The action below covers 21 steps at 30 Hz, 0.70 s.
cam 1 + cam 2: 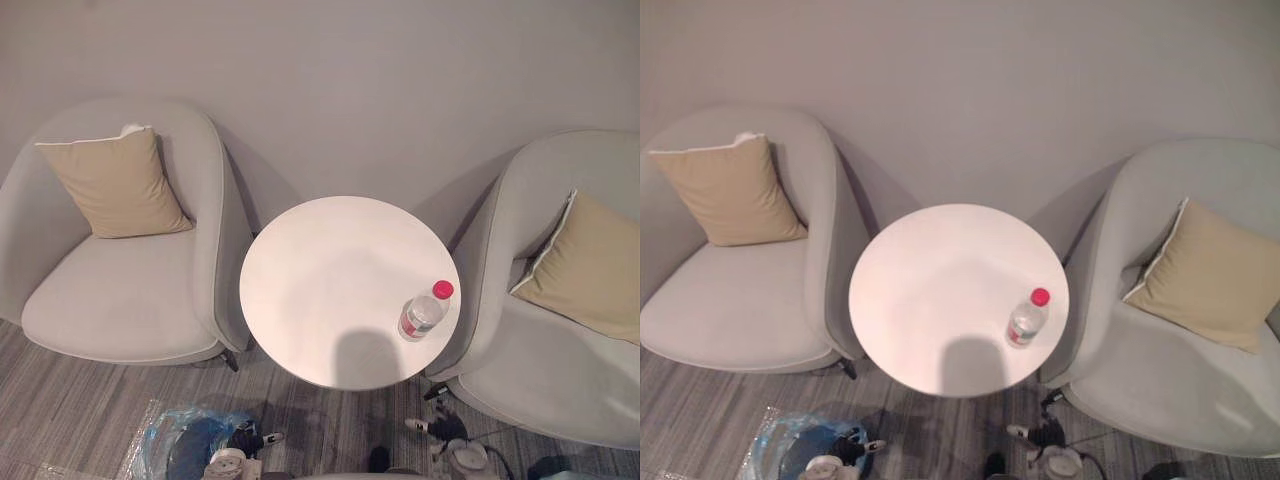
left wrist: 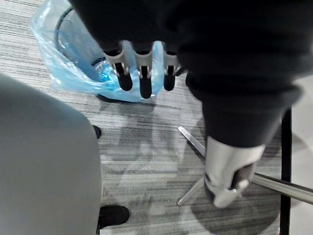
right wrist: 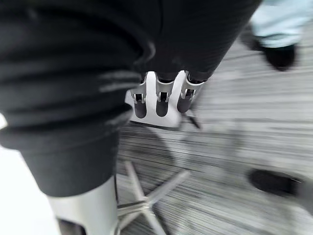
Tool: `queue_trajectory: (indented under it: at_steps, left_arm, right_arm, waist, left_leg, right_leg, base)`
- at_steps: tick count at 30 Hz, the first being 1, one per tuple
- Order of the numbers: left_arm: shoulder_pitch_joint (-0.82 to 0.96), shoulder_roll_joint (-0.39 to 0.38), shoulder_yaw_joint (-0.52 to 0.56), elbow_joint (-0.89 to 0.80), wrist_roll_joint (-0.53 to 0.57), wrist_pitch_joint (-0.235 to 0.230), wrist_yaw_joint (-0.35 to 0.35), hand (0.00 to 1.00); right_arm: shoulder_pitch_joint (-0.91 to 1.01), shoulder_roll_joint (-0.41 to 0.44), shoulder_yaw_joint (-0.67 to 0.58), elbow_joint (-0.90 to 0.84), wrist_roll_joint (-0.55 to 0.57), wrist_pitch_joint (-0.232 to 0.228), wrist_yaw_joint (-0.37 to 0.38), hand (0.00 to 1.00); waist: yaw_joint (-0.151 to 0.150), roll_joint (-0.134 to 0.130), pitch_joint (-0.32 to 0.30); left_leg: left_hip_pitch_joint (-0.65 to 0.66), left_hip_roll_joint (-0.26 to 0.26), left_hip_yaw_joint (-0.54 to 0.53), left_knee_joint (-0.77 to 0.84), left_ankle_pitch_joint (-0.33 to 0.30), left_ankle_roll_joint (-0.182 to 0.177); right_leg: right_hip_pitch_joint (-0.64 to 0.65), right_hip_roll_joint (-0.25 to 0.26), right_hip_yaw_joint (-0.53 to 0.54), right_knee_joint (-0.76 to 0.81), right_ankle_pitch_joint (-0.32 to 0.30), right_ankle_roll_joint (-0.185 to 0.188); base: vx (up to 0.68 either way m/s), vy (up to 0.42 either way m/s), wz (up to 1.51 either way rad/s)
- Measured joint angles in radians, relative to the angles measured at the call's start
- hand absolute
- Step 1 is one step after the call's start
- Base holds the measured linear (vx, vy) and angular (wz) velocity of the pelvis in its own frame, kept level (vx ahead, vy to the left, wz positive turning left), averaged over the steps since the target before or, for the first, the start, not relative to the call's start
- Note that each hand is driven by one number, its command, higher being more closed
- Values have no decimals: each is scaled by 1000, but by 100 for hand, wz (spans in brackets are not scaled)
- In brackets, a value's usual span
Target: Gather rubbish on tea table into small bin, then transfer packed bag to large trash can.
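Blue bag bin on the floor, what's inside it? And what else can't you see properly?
- Small bin with its blue bag: cut off by the bottom edge in the eye views. In the left wrist view the left hand covers part of the opening, so its contents cannot be told.
- Bottle on the tea table: too small to tell how full it is.
- Right hand: the right wrist view's edge cuts off its thumb.

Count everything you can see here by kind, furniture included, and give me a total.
grey armchairs: 2
tan cushions: 2
round white tea table: 1
red-capped plastic bottle: 1
small bin lined with a blue bag: 1
Total: 7
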Motion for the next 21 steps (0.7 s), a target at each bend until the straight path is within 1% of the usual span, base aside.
queue_trajectory:
  at_steps: [2,3,4,5,8,11,14,15,21]
  left_arm:
    - [0,-1,-6,-5,1,0,2,0]
    - [0,-1,-7,-8,1,0,2,0]
    - [0,1,-7,-14,1,0,1,0]
    - [1,1,-7,-17,3,0,2,0]
    - [5,1,-8,-20,23,0,1,0]
    - [8,0,-8,-21,34,0,1,0]
    - [12,0,-9,-29,38,0,1,0]
    - [13,-1,-9,-30,38,0,1,0]
    - [15,-3,-8,-38,38,-1,1,0]
  right_arm:
    - [10,0,0,-78,-31,-7,-11,0]
    - [12,0,0,-88,-32,-8,-13,0]
    - [17,3,0,-133,-42,-8,-18,0]
    - [28,3,-1,-180,-63,-9,-21,0]
    - [50,3,-4,-280,-74,-21,-35,0]
    - [64,3,-11,-334,-109,-23,-42,0]
    - [75,5,-11,-385,-110,-25,-61,0]
    - [75,6,-12,-403,-110,-28,-74,0]
    - [65,22,-44,-426,-109,-30,-104,0]
  waist:
    - [-2,1,0]
    - [-2,2,0]
    - [-1,-3,4]
    - [-1,-5,5]
    - [-2,-3,2]
    - [-5,1,1]
    - [-6,2,1]
    - [-6,3,1]
    - [-6,12,3]
  left_leg:
    - [4,6,-14,-30,-1,1]
    - [4,7,-14,-37,-1,1]
    - [3,7,-13,-47,8,7]
    - [2,6,-12,-52,10,7]
    - [2,13,-1,-64,15,2]
    - [4,16,0,-71,17,-2]
    - [5,21,0,-79,20,-6]
    - [5,25,-3,-81,21,-8]
    - [20,33,-5,-93,23,-10]
  right_leg:
    - [-7,6,-3,-1,9,1]
    - [-12,8,-2,-1,11,1]
    - [-19,7,0,-3,20,-1]
    - [-21,7,3,-5,24,-2]
    - [-33,9,14,-8,25,3]
    - [-35,14,16,-8,24,3]
    - [-37,21,15,-7,22,1]
    - [-37,25,13,-3,24,-6]
    - [-35,34,11,-1,23,-7]
  base:
    - [-123,-18,7]
    - [-123,-17,1]
    - [-152,-25,-5]
    - [-127,-20,-6]
    - [-88,-26,-11]
    - [-12,-8,-3]
    - [21,-4,1]
    - [49,-8,3]
    - [85,8,0]
